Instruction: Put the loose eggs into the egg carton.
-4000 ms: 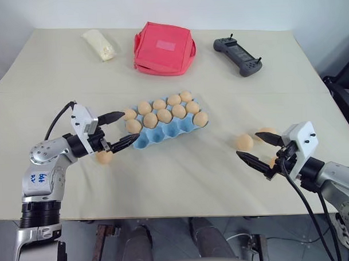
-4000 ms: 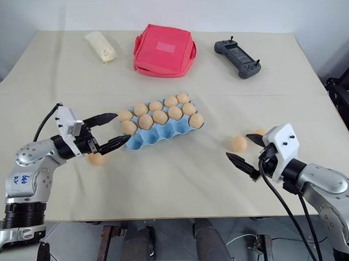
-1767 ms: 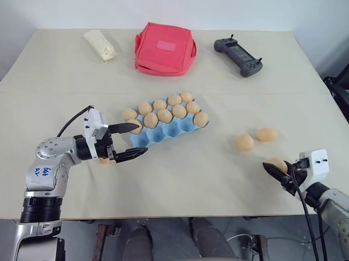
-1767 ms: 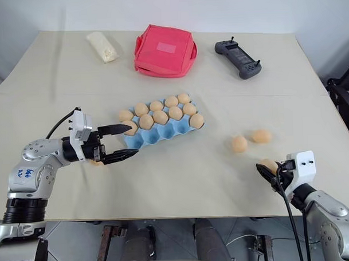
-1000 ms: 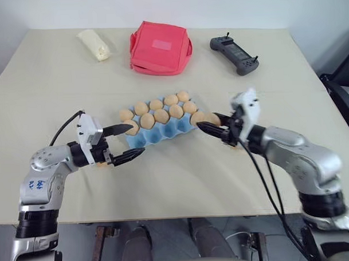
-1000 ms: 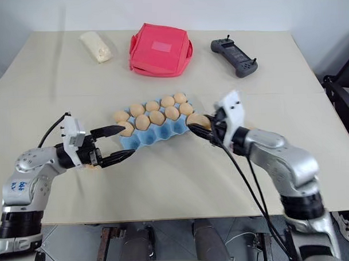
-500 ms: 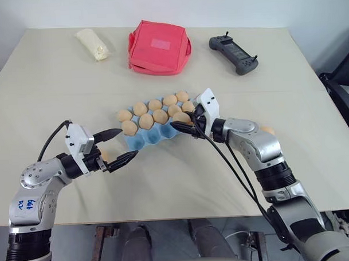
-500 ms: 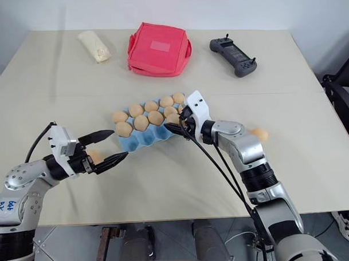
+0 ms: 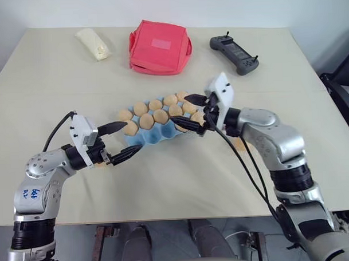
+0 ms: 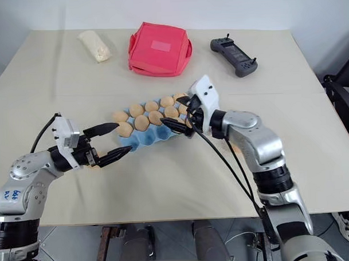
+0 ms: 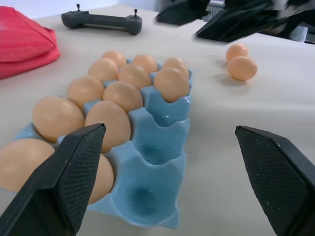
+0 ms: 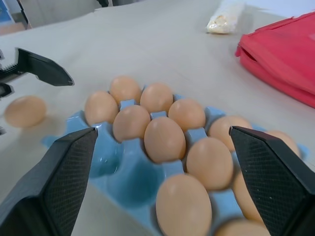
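Big cream table (image 9: pixel 165 182), crease line across middle. Plain white wall (image 9: pixel 159 8) behind far edge. Grey floor (image 9: pixel 167 236) under near edge. Dark chair-like thing (image 9: pixel 342 84) at far right side. Soft even light, faint shadows.

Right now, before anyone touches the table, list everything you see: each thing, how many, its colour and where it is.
egg carton: one, light blue, table centre, three front cups empty.
carton eggs: twelve, tan-brown, in its cups.
loose eggs: three, tan; two together right of the carton, one by the left claw.
pouch: one, red, far centre.
packet: one, whitish, far left.
controller: one, dark grey, far right.
table: one, beige.
left claw: black, open, at the carton's left end.
right claw: black, open, over its right end.
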Robot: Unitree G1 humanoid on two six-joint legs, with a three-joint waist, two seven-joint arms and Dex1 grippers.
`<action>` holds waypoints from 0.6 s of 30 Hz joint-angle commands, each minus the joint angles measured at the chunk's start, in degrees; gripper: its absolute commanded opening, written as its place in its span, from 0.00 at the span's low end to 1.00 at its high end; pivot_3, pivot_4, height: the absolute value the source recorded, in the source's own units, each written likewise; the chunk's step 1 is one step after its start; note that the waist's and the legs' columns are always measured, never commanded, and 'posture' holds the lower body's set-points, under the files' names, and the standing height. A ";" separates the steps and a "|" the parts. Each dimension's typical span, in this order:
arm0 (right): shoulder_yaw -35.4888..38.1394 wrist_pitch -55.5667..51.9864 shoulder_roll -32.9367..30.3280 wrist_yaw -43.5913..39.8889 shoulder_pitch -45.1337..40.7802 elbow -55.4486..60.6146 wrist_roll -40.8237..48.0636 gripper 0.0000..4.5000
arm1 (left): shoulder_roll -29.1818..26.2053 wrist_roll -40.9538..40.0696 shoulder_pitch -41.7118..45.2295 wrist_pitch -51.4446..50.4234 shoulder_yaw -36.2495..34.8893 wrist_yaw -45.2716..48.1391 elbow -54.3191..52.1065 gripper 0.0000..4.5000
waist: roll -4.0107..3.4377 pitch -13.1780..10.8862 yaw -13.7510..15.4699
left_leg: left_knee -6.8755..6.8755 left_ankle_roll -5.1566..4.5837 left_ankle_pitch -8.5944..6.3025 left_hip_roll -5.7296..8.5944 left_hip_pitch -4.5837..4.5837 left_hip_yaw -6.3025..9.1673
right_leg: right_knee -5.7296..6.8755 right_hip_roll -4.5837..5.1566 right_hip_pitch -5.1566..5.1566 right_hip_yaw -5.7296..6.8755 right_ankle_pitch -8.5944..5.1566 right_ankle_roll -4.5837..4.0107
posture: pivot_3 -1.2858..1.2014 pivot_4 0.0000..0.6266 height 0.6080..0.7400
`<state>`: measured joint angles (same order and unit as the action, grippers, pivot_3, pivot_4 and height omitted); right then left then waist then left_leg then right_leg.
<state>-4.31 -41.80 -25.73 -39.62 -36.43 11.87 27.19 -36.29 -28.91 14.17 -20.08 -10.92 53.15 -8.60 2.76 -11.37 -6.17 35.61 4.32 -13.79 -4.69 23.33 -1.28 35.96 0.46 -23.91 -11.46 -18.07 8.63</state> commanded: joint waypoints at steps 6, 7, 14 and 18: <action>15.70 -9.58 -12.36 0.34 15.06 15.08 7.84 1.00 | 0.87 0.47 4.63 2.94 2.47 2.68 4.59 1.00 | 0.00 0.00 0.11 | 0.01 0.00 -0.01 0.00 0.00 0.00 | -0.03 -0.01 0.01 -0.02 -0.01 0.00 | 0.52 0.24 1.00; 17.56 -10.27 -13.67 0.34 17.28 16.08 8.31 1.00 | 0.81 0.48 4.84 3.14 2.58 2.98 5.06 1.00 | 0.00 0.00 -0.03 | 0.00 0.00 -0.01 0.00 -0.04 -0.01 | -0.03 -0.02 0.01 -0.03 -0.02 0.00 | 0.52 0.24 1.00; 37.10 -13.81 -18.49 -1.47 38.63 20.25 12.51 1.00 | 0.35 1.06 6.33 4.30 2.94 5.49 9.20 1.00 | 0.00 0.00 0.85 | 0.05 0.00 -0.01 0.03 -0.07 0.01 | -0.05 -0.01 0.13 -0.04 -0.03 0.03 | 0.52 0.24 1.00; 41.23 -13.48 -18.29 -2.44 46.79 21.73 13.57 1.00 | -0.39 1.11 5.77 4.40 2.22 6.28 9.85 1.00 | 0.01 0.00 1.15 | 0.14 -0.01 -0.01 0.03 -0.14 0.01 | -0.04 -0.02 0.19 -0.04 -0.10 -0.10 | 0.52 0.24 1.00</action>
<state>33.74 -55.58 -43.68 -41.19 9.44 31.00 39.13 -35.90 -27.75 19.86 -16.68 -7.84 58.82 1.56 2.77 -11.37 -5.01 35.79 4.31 -13.80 -4.67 23.20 -1.28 35.91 0.44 -23.73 -11.52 -18.21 8.44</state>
